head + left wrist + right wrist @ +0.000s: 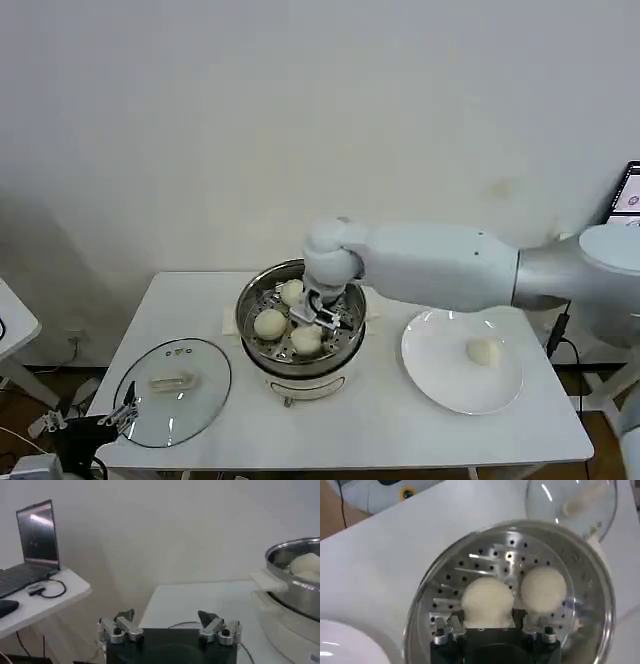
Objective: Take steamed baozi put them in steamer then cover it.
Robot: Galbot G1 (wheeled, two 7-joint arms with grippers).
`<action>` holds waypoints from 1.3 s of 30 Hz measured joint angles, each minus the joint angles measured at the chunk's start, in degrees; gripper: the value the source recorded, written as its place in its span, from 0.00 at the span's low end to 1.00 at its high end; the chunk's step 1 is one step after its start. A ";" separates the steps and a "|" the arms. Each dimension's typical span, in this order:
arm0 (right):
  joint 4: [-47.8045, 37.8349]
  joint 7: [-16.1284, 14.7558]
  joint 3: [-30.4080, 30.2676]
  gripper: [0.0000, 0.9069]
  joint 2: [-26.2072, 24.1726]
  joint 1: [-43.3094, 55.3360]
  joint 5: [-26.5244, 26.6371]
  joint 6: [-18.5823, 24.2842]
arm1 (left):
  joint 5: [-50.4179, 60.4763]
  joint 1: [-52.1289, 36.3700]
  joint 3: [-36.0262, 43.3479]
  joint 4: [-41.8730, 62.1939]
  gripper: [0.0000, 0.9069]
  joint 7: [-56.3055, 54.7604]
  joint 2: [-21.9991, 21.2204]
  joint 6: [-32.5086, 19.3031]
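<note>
Over the middle of the white counter [360, 420] the right gripper [322, 308] hangs low inside the round, shiny stainless-steel steamer [250, 300], its perforated tray showing through in the right wrist view. Three small, smooth, cream-white steamed baozi sit in there: one toward the wall [291, 292], one on the lid side [270, 323], and one at the front [306, 340] just beside the fingers. From the right wrist view a bun [486, 601] sits between the two fingers, but whether they pinch it or have let go I cannot tell. The fourth bun [484, 351] rests alone on the flat white plate [440, 385] to the robot's right, well apart from the pot. By my reckoning the step in hand is setting the third bun down, and doing it well means opening fully, then lifting straight up so a finger does not drag the soft dough or nudge its neighbour [543, 590]. Room should be kept on the tray's bare side for the last one. The round glass lid [205, 395] lies flat on the counter to the robot's left, and the left gripper [169, 630], fingers spread and empty, waits raised at that front corner near it, well placed for covering later.
</note>
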 measured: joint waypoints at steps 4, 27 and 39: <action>0.17 0.26 -0.43 0.71 0.25 -0.24 -0.12 1.30 | 0.00 -0.09 -0.13 0.13 1.00 -0.02 0.04 -0.04; -2.32 1.90 1.43 1.00 -1.60 1.34 1.44 3.74 | -0.19 -1.38 0.63 0.93 1.00 -0.24 1.04 0.00; -6.60 4.75 5.11 1.00 -9.44 4.27 6.48 -7.26 | -0.69 -2.97 1.83 1.90 1.00 -0.09 3.21 0.24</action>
